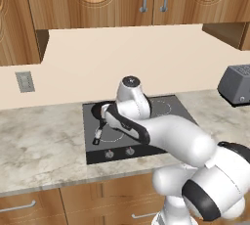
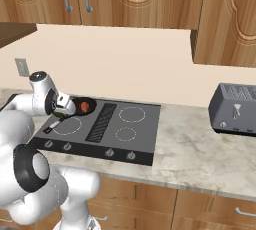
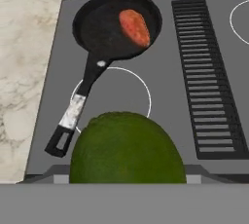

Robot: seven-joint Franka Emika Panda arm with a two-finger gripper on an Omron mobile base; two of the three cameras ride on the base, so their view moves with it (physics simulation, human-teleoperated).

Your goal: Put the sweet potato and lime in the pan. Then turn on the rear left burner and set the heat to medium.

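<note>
Lime in hand — sweet potato (already) in pan.

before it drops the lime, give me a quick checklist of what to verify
1. Lime in the jaws of the gripper: ok, it sits large and close at the bottom of the hand view, off the stove.
2. Sweet potato already in the pan: ok, it lies on the right side of the pan floor.
3. Free space in the pan for the lime: ok, the left part of the floor is bare.
4. Lime over the pan: not ok, in the hand view it hangs short of the rim, above the front left burner ring.
5. Rear left burner on: cannot tell.
</note>
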